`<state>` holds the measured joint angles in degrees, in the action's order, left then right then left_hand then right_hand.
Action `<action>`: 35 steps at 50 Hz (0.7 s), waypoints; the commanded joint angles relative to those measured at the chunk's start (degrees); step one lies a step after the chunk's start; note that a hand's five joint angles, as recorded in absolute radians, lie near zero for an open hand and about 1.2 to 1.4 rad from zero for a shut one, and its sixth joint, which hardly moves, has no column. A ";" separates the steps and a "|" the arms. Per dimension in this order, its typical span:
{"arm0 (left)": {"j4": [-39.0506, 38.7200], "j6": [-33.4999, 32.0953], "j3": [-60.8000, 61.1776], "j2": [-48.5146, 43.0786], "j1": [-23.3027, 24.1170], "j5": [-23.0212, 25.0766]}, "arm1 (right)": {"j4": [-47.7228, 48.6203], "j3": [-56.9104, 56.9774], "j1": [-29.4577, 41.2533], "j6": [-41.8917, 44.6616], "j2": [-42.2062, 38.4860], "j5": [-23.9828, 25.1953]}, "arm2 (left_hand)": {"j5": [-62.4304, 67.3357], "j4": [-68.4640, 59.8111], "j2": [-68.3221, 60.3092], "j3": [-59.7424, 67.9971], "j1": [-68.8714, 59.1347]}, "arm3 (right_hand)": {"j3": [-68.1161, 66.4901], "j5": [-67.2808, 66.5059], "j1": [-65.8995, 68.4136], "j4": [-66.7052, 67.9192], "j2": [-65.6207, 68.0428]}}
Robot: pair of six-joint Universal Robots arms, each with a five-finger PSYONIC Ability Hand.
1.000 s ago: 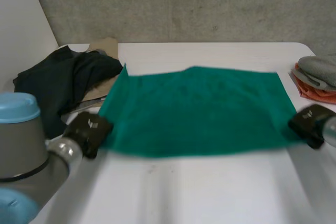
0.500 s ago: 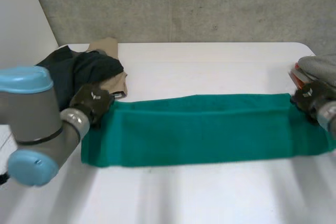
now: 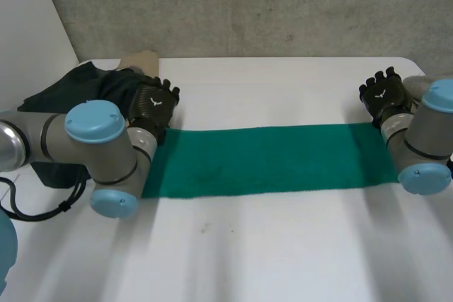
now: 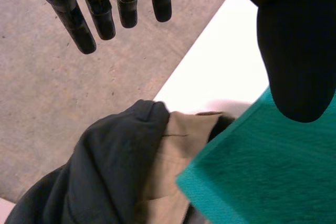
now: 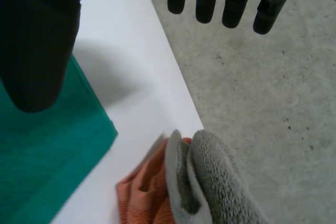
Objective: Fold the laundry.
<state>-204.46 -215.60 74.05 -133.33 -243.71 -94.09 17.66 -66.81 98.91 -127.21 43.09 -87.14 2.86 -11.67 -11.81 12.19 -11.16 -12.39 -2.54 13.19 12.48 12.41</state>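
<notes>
A green cloth (image 3: 269,160) lies on the white table as a long flat strip, folded lengthwise. My left hand (image 3: 153,104) hovers just beyond its far left corner, fingers (image 4: 105,9) straight and thumb (image 4: 296,51) apart, holding nothing; the cloth's corner (image 4: 262,171) lies below the thumb. At the far right corner my right hand (image 3: 383,93) is open too, with its thumb (image 5: 39,40) over the cloth's edge (image 5: 42,156) and no grip on it.
A dark garment (image 3: 85,93) on a beige piece (image 4: 173,156) is heaped at the table's left, touching the cloth's left end. A grey towel (image 5: 220,182) on an orange cloth (image 5: 144,198) sits at the right edge. A concrete wall (image 3: 283,5) rises behind the table.
The cloth was held spread between both hands, then laid over itself into a narrow strip. Both hands moved to the far edge, let go of its corners and opened.
</notes>
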 commanded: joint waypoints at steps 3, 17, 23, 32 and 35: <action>0.64 3.68 10.75 10.01 -0.54 0.13 | -8.40 -14.64 -3.87 -10.51 15.34 6.25 | -2.86 1.67 1.81 -2.19 1.16 | 2.39 2.54 -3.19 -2.48 -2.41; 0.29 19.87 21.14 19.86 -0.63 2.68 | -14.67 -22.31 -16.38 -9.99 16.24 18.41 | -2.86 1.67 1.81 -2.19 1.16 | -7.62 -7.47 6.82 7.52 7.60; 0.20 19.87 21.22 19.68 -0.45 3.03 | -10.46 -21.26 -17.08 -9.81 12.99 18.15 | -2.86 1.67 1.81 -2.19 1.16 | -36.11 -35.96 35.30 36.01 36.09; 0.20 19.69 22.19 20.47 -0.62 3.03 | -8.87 -20.46 -21.47 -5.69 12.72 13.49 | -2.86 1.67 1.81 -2.19 1.16 | -67.61 -67.46 66.81 67.52 67.59; 0.11 19.69 22.36 21.09 -0.71 3.03 | -9.39 -20.38 -25.86 -3.49 13.68 10.24 | -2.86 1.67 1.81 -2.19 1.16 | -67.61 -67.46 66.81 67.52 67.59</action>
<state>-204.24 -195.83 95.94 -113.17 -244.22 -91.01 8.61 -87.12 78.58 -134.10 55.42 -72.23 2.86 -11.67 -11.81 12.19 -11.16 -68.07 -56.07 64.38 68.52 67.58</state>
